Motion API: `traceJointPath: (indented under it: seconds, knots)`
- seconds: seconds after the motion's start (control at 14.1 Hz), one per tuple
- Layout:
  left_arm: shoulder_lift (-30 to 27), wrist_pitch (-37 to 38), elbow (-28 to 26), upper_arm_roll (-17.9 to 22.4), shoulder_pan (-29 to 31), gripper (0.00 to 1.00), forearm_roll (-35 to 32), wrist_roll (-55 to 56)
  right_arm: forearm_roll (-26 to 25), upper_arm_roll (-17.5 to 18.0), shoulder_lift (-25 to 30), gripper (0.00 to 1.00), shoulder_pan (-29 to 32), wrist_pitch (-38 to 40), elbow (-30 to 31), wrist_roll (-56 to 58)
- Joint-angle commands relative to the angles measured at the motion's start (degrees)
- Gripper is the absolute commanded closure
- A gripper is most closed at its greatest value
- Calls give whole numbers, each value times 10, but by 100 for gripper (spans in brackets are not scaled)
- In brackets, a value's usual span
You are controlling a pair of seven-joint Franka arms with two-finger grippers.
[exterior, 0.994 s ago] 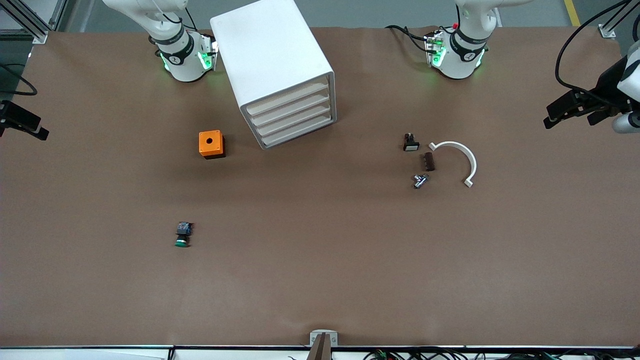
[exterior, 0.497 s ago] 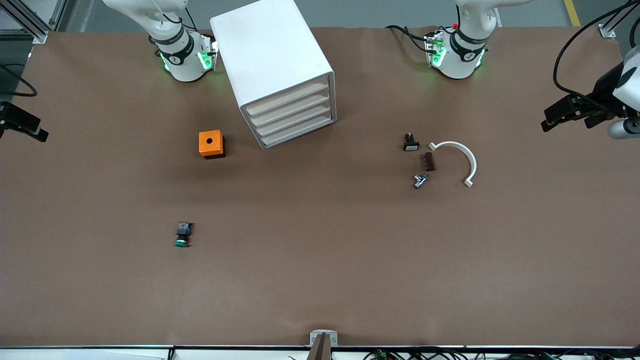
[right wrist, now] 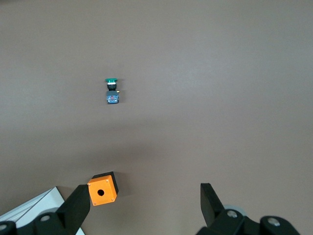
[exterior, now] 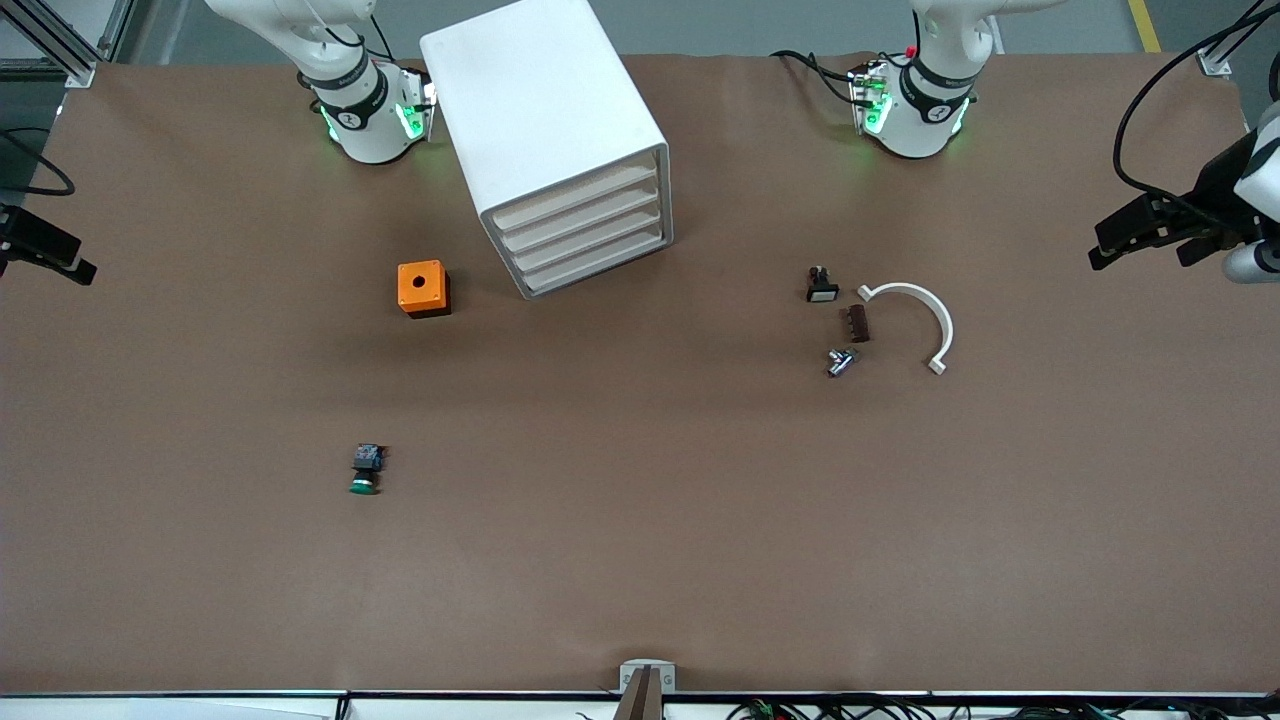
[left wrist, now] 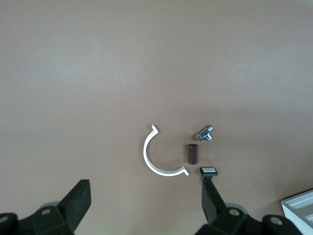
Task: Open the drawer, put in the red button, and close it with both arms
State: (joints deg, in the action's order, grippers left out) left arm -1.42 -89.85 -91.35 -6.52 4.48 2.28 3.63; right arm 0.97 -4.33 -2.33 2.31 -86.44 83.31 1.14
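No red-capped button shows in any view. The white drawer cabinet (exterior: pixel 560 150) stands between the arm bases with all its drawers shut; a corner of it shows in the left wrist view (left wrist: pixel 299 206). My left gripper (exterior: pixel 1137 258) hangs open and empty, high over the left arm's end of the table; its wrist view shows the fingers (left wrist: pixel 80 201) spread wide above the small things on the table (left wrist: pixel 145 198). My right gripper (exterior: pixel 60 255) hangs open and empty over the right arm's end, fingers wide apart (right wrist: pixel 144 203).
An orange box with a hole (exterior: pixel 423 288) (right wrist: pixel 102 190) sits beside the cabinet. A green-capped button (exterior: pixel 366 470) (right wrist: pixel 112 91) lies nearer the front camera. Toward the left arm's end lie a white half-ring (exterior: pixel 915 320), brown piece (exterior: pixel 858 323), metal fitting (exterior: pixel 840 361) and black switch (exterior: pixel 822 286).
The left gripper has wobbled slightly in place at its end of the table. The right gripper and everything on the table have stayed put.
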Motion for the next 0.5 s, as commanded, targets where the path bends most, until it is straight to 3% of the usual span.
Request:
traceJointPath:
  seconds: [0.0, 0.43]
  knots:
    - [11, 2, 12, -2, -1, 0, -22, -12, -11, 5, 10, 0, 7, -4, 10, 9]
    - [12, 2, 13, -3, 0, 0, -24, -9, -4, 5, 9, 0, 8, -6, 15, 8]
